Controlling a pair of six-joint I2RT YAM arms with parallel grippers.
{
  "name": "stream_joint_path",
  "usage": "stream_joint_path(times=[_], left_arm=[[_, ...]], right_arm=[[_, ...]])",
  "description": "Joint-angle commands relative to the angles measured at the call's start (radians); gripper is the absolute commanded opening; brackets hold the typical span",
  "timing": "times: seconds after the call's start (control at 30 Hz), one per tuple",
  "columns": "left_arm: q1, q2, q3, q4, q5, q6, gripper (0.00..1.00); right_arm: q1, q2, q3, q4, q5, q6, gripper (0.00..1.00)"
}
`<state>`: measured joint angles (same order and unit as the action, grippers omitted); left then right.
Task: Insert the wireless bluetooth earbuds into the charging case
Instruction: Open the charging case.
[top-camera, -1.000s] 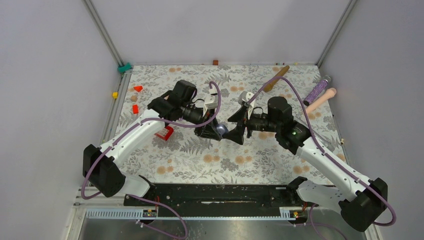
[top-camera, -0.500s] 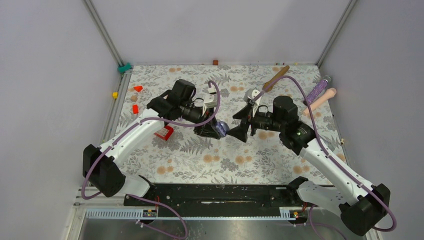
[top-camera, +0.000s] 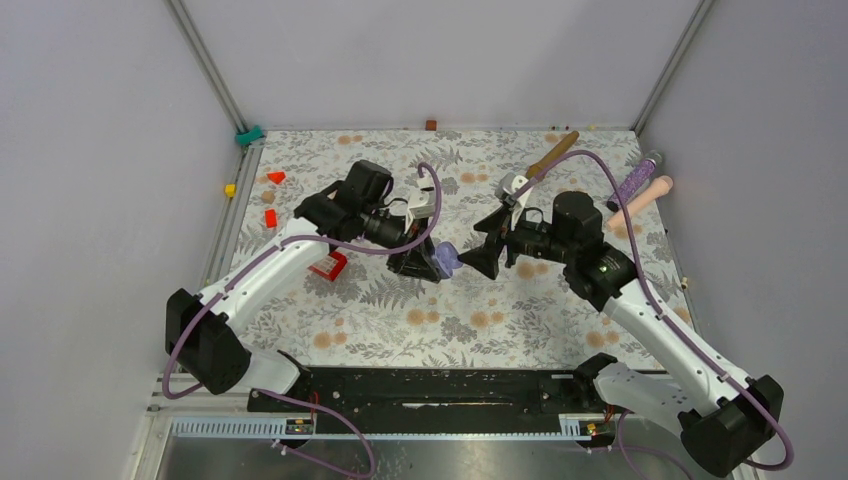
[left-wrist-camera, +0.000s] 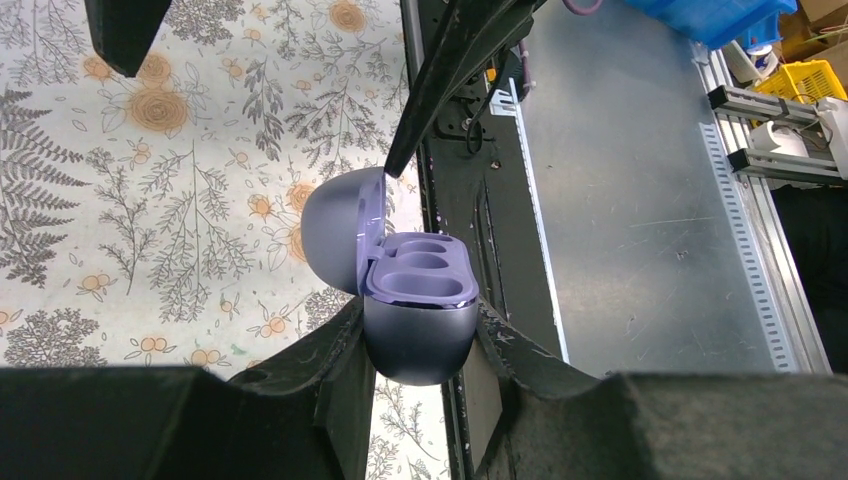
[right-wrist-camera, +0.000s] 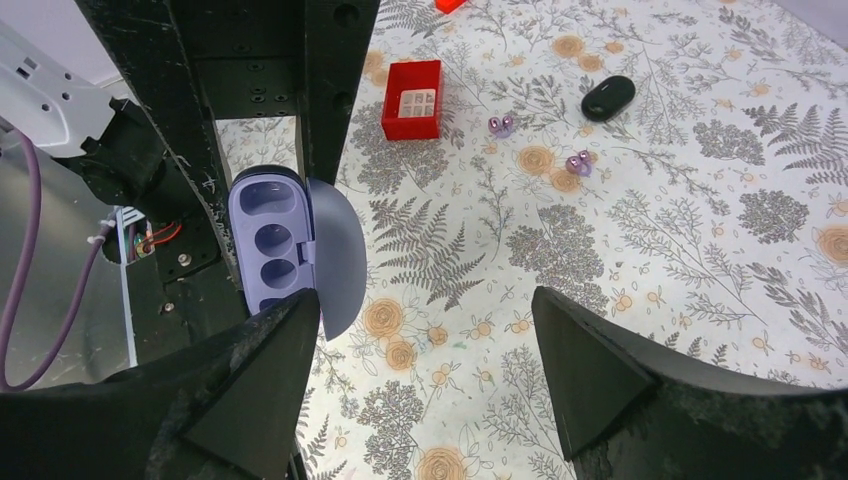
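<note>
My left gripper (left-wrist-camera: 420, 312) is shut on the lower half of the purple charging case (left-wrist-camera: 420, 335), held above the floral table. The case's lid (left-wrist-camera: 338, 228) is swung open and its sockets look empty. In the top view the case (top-camera: 446, 262) sits between the two grippers. My right gripper (right-wrist-camera: 425, 300) is open, and one of its fingertips (left-wrist-camera: 400, 158) touches the lid's edge. Two pale purple earbuds (right-wrist-camera: 498, 123) (right-wrist-camera: 578, 163) lie loose on the table beyond the case. I see no black earbuds.
A red tray (right-wrist-camera: 412, 99) and a black oval object (right-wrist-camera: 608, 97) lie near the earbuds. Small red blocks (top-camera: 271, 217) sit at the left. At the back right lie a wooden stick (top-camera: 553, 155), a glittery purple tube (top-camera: 636, 180) and a pink cylinder (top-camera: 642, 198).
My right gripper has drawn back to the right and turned. The case's lid has swung open, and its purple inside now shows. The left arm has barely moved.
</note>
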<state>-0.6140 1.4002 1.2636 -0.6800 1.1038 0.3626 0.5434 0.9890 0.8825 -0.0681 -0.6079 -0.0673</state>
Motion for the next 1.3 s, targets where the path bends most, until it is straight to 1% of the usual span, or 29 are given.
stream_joint_path(times=[0.0,0.13,0.27,0.47,0.63,0.8,0.97,1.13,1.2,1.27], left_arm=[[0.001,-0.017,0.069,-0.03,0.025,0.044,0.0],[0.037,-0.026,0.086,-0.062,0.005,0.074,0.0],[0.084,-0.045,0.088,-0.091,-0.003,0.103,0.0],[0.169,-0.082,0.102,-0.181,-0.023,0.197,0.0],[0.265,-0.106,0.091,-0.261,-0.023,0.287,0.0],[0.345,-0.11,0.077,-0.379,0.006,0.389,0.0],[0.413,-0.163,0.021,-0.44,0.021,0.463,0.0],[0.436,-0.277,-0.056,-0.42,-0.02,0.466,0.0],[0.442,-0.338,-0.101,-0.373,-0.023,0.441,0.0],[0.447,-0.404,-0.145,-0.284,-0.043,0.387,0.0]], right_arm=[[-0.017,-0.045,0.066,0.012,0.051,-0.006,0.86],[-0.017,-0.05,0.136,-0.037,0.083,0.016,0.88],[-0.018,-0.008,0.207,-0.078,0.105,0.038,0.88],[-0.017,0.113,0.249,-0.104,0.162,-0.001,0.88],[-0.018,0.24,0.284,-0.101,0.164,0.007,0.89],[-0.017,0.419,0.358,-0.097,0.149,0.149,0.85],[-0.017,0.648,0.501,-0.142,0.129,0.281,0.81],[-0.017,0.918,0.713,-0.227,0.127,0.409,0.74],[-0.017,0.99,0.792,-0.244,0.122,0.468,0.72],[-0.017,1.086,0.87,-0.258,0.102,0.524,0.7]])
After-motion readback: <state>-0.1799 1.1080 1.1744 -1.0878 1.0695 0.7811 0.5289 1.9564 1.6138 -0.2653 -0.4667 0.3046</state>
